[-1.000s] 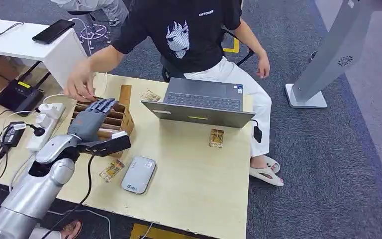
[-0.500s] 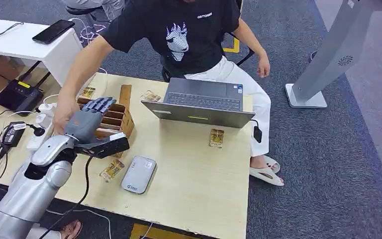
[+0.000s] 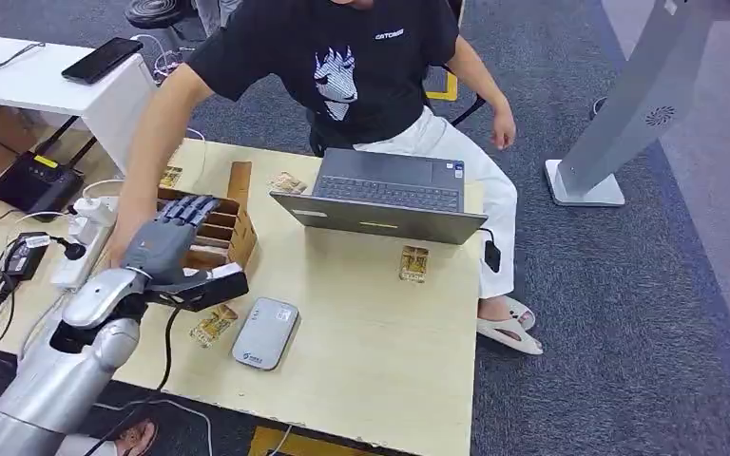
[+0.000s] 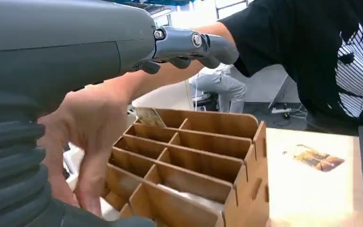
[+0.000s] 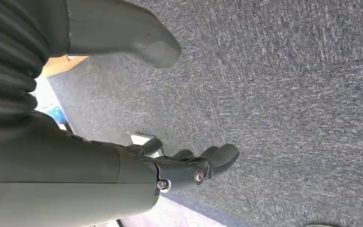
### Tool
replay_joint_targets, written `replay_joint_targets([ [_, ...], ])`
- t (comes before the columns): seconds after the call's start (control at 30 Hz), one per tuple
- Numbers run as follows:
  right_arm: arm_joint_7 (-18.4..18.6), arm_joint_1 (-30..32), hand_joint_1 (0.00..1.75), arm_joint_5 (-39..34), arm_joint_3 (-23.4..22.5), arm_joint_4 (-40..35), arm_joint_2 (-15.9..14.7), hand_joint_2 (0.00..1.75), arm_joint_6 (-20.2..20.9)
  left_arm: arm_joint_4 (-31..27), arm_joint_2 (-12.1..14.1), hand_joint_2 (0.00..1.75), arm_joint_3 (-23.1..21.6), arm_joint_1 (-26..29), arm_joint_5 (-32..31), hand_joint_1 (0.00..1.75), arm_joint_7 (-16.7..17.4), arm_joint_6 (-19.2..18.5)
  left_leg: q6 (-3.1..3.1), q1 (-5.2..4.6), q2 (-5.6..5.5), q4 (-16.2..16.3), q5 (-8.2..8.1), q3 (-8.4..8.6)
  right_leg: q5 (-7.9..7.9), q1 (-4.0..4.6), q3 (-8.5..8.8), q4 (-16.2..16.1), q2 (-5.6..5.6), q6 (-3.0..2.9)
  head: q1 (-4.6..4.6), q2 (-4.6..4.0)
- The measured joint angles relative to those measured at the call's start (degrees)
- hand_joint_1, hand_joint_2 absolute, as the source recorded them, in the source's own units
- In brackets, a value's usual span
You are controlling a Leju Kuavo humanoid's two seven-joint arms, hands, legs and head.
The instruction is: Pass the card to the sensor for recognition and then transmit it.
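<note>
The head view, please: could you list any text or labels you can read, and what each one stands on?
Small white lettering at the chest of the person's black T-shirt: too blurred to read.
Sticker on the laptop: too small to read.
Marking on the grey card reader: too small to read.
Nothing is legible.

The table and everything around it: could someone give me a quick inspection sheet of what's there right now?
Surface: pale wooden table.
Job's things: wooden divider box; card beside grey card reader; another card by the laptop.
Clutter: phone on white desk.
Robot hands: left robot hand open over the box; right robot hand open above carpet.
Cables: power strip, adapters.
Surroundings: seated person's hand reaching beside the box.
</note>
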Motion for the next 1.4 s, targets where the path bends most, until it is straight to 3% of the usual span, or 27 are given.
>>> replay_joint_targets([
  [1.4, 0.2, 0.0, 0.00, 0.3, -0.6, 0.0, 0.0, 1.75, 0.0, 2.3, -1.1, 1.75, -1.3, 0.2, -3.9, 0.00, 1.2, 0.1, 0.00, 0.00, 0.01, 0.0, 0.00, -0.01, 0.00, 0.00, -0.03, 0.0, 0.00, 0.00, 0.00, 0.00],
])
